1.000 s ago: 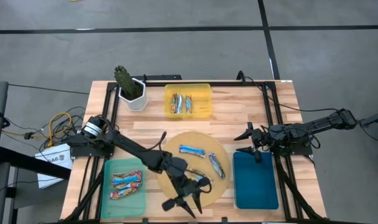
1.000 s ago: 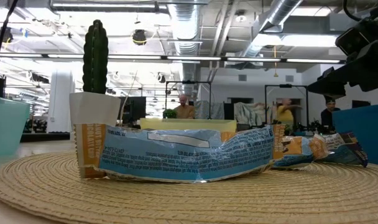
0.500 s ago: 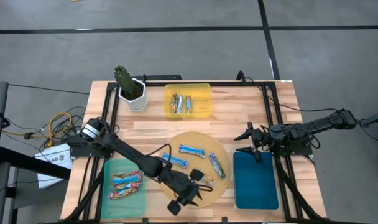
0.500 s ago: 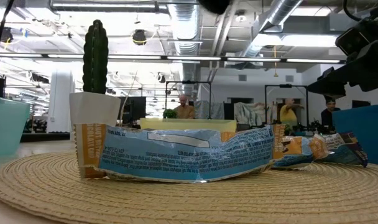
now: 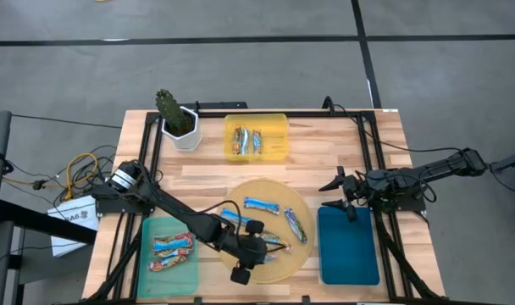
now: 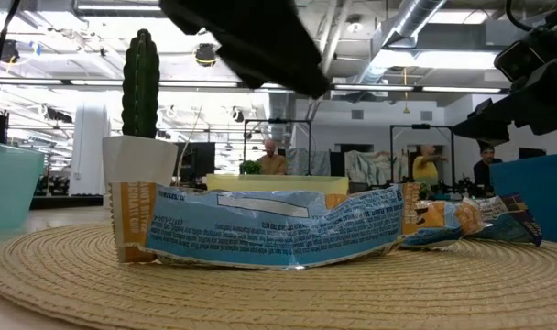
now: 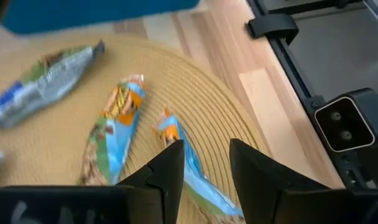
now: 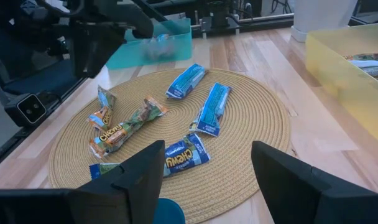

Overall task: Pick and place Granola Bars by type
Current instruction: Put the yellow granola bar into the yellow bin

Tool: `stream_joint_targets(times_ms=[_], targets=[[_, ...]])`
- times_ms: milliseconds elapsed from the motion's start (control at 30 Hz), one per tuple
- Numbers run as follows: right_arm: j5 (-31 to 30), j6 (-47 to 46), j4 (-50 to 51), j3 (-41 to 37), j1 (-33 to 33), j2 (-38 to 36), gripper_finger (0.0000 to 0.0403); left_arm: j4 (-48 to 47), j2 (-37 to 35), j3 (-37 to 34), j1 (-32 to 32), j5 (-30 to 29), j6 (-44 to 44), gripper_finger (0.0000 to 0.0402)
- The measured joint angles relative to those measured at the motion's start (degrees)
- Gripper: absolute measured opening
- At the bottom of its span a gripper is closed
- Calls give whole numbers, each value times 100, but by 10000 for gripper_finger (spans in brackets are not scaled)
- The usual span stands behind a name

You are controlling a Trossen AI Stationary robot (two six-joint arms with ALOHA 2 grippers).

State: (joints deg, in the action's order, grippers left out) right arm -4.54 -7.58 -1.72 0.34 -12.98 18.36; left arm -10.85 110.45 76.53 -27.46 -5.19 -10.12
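1. Woven round mat [image 5: 257,191] in the middle of the table holds the unsorted Granola Bars [image 8: 211,107]. About half a dozen lie loose on it, some blue-white and some blue with orange.
2. Sorting is partly done. The yellow tray [image 5: 228,123] at the far side holds a few bars and the green tray [image 5: 147,229] at the near left holds several. The blue tray [image 5: 348,254] at the near right shows none.
3. The step in hand looks like a pick. The left gripper [image 7: 204,162] hangs low over the near part of the mat, its fingers set a moderate way apart and gripping nothing.
4. A blue-and-orange bar [image 7: 176,146] lies on the mat directly ahead of it, running in between the two fingers. A second orange-patterned bar [image 7: 114,134] lies just beside it.
5. The right gripper [image 5: 335,193] waits at the right of the table, just beyond the far edge of the blue tray, fingers spread wide and empty.
6. Next move, as I judge it:
   - lower the left gripper the last bit so the fingers straddle the bar's narrow width;
   - close on that one wrapper without catching its neighbour;
   - lift it clear and carry it to whichever tray takes that type, most likely the green one close by.
7. Risk: the wrapper is thin and slick, so a shallow pinch may slip.
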Motion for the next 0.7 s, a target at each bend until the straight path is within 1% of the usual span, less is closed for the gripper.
stream_joint_targets(times_ms=[100, 200, 467, 567, 700], targets=[[0, 0, 1, 2, -2, 0, 234, -132, 0, 0, 0, 0, -333, 121], [0, -1, 1, 0, -1, -1, 234, -252, 0, 0, 27, -25, -396, 121], [0, 1, 0, 0, -2, 1, 234, -238, 7, 1, 71, -649, -333, 121], [0, 0, 1, 2, -2, -1, 234, -376, 37, 62, 87, -821, -35, 121], [0, 0, -3, 1, -2, -1, 234, -619, 37, 279, 91, -1377, 754, 121]])
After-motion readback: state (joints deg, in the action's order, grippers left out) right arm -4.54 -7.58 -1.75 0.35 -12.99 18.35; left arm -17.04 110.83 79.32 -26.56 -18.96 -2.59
